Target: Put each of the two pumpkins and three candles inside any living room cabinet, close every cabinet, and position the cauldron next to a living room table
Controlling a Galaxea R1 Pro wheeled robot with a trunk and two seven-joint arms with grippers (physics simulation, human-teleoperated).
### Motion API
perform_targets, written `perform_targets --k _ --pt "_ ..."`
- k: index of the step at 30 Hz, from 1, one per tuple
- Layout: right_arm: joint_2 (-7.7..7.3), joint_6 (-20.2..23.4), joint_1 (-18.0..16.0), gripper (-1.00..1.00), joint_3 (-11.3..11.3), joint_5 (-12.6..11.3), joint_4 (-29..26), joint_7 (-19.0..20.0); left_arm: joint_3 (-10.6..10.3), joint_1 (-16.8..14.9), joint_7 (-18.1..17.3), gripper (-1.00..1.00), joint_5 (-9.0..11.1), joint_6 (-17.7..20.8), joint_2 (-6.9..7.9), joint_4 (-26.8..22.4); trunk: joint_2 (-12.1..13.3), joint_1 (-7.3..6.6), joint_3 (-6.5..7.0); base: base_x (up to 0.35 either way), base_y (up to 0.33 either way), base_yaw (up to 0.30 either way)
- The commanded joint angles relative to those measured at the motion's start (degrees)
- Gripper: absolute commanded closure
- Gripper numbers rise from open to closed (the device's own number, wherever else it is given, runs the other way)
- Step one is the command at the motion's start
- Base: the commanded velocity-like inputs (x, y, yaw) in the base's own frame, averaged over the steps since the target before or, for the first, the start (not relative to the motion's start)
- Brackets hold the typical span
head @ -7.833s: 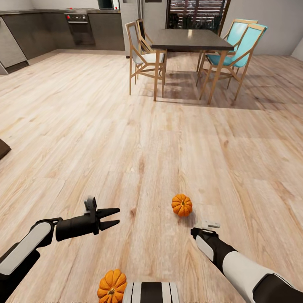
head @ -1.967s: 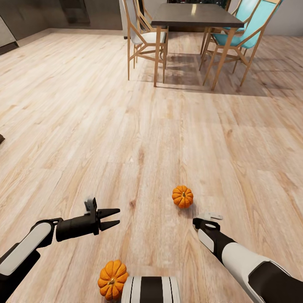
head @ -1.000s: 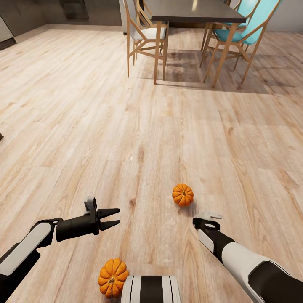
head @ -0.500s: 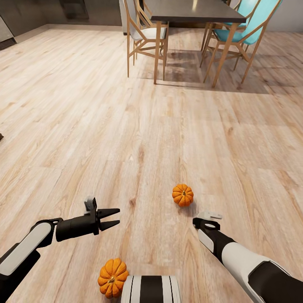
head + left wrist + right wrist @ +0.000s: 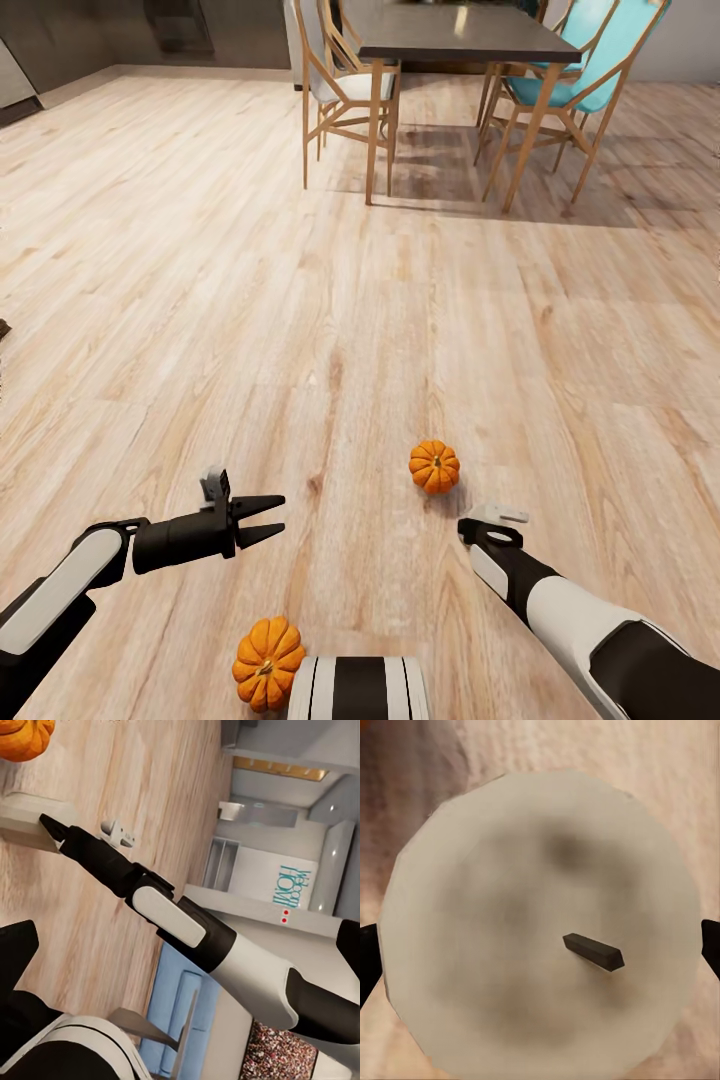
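Little looks done: both pumpkins lie on the floor (image 5: 200, 300), one (image 5: 434, 467) just ahead of the right tool (image 5: 540, 945), one (image 5: 266, 662) beside the robot's base. That tool straddles a candle (image 5: 536, 926) (grip uncertain); the left tool (image 5: 262, 518) is parted, empty.

Your left wrist cam looks across at the right arm (image 5: 187, 934), black forearm with white shells, over plank floor (image 5: 150, 817). Its tip meets a beige candle (image 5: 26, 825). A pumpkin (image 5: 22, 736) lies beyond the candle. White shelving (image 5: 262, 874) behind.
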Motion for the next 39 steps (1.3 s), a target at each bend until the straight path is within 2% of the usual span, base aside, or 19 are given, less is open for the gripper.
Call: perform_targets --k 1,7,14,19,22,26,39 --pt "-0.04 0.2 0.0 1.0 0.4 -0.8 -0.1 -0.2 -0.1 0.0 -0.5 -1.0 -0.4 0.0 0.04 0.0 0.0 -0.03 0.19 0.0 0.0 0.0" --pt "-0.16 4.2 -0.4 1.0 0.4 -1.0 -0.1 -0.5 -0.1 0.0 -0.5 -1.0 -0.4 0.0 0.04 0.0 0.1 -0.19 1.52 0.0 0.0 0.0" --pt "-0.21 11.1 -0.9 1.0 0.4 -1.1 -0.2 -1.5 -0.1 0.0 -0.5 -1.0 -0.4 0.0 0.04 0.0 0.2 -0.37 3.07 0.0 0.0 0.0" --pt "-0.22 13.7 -0.9 1.0 0.4 -1.3 -0.3 -2.6 -0.1 -0.1 -0.5 -1.0 -0.4 0.0 0.04 0.1 0.2 -0.5 4.18 0.0 0.0 0.0" --pt "-0.22 17.2 -0.9 1.0 0.2 -1.4 -0.7 -2.8 -0.1 -0.1 -0.5 -1.0 -0.4 0.0 0.04 0.1 0.3 -0.57 4.85 0.0 0.0 0.0" --pt "-0.21 18.3 -0.9 1.0 0.1 -1.5 -1.0 -2.9 -0.1 0.0 -0.5 -1.0 -0.4 0.0 0.04 0.1 0.3 -0.68 5.73 0.0 0.0 0.0" --pt "-0.1 17.6 -0.9 1.0 0.1 -1.5 -1.1 -2.8 -0.2 -0.1 -0.4 -1.0 -0.5 0.0 -0.03 0.1 0.5 -1.01 8.61 0.0 0.0 0.0"
